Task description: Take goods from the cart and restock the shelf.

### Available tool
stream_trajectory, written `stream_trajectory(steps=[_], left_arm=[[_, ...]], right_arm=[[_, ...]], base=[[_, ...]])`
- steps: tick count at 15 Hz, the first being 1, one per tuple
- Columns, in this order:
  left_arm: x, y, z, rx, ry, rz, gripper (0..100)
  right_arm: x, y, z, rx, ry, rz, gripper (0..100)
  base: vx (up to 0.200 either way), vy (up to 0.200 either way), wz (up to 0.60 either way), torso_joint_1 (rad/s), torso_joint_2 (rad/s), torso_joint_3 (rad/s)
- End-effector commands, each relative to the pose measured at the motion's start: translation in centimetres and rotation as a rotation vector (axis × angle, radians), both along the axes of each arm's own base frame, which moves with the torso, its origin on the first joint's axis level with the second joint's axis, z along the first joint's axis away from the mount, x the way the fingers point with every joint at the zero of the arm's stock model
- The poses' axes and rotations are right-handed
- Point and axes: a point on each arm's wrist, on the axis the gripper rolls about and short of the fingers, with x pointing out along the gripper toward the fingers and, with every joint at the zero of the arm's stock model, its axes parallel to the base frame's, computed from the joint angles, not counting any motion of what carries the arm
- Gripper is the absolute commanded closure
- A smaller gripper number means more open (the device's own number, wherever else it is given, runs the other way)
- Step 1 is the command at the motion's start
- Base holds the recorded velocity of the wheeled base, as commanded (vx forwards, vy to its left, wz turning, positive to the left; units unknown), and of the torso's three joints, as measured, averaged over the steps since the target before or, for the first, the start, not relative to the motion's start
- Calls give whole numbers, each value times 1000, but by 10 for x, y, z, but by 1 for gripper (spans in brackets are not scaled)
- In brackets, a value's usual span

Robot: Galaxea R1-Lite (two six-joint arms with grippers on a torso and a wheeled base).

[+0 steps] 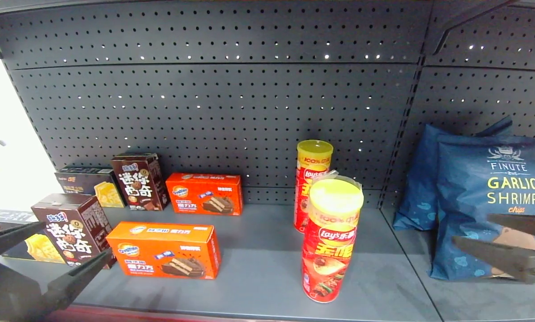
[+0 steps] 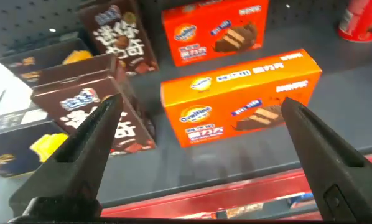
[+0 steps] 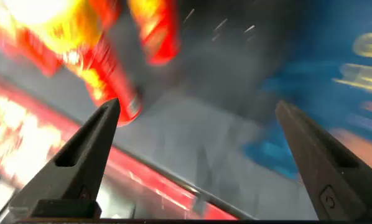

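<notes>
Shelf (image 1: 258, 255) holds two cans (image 1: 332, 241), two orange boxes (image 1: 164, 251).

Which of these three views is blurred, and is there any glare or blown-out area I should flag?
Right wrist view: heavy motion smear; the chip cans and blue bag are streaks. Left wrist view: slightly soft, the front orange box still legible. Head view: sharp, but blown out white left of the pegboard, with light pinpricks through its holes.
</notes>
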Motion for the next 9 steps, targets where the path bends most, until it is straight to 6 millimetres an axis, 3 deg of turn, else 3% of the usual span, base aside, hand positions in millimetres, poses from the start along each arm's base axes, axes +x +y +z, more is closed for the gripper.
stream_trajectory(steps=[1, 3, 9], left_arm=[[3, -3, -3, 6, 23, -19, 0], [1, -3, -4, 6, 22, -26, 0], [3, -4, -1, 2, 15, -27, 0]], right_arm=[[36, 46, -30, -113, 161, 104, 0], [39, 57, -42, -150, 208, 135, 0], [62, 62, -57, -179, 247, 51, 0]], base=[[0, 0, 0, 0, 0, 0], [0, 0, 0, 0, 0, 0], [0, 0, 0, 0, 0, 0]])
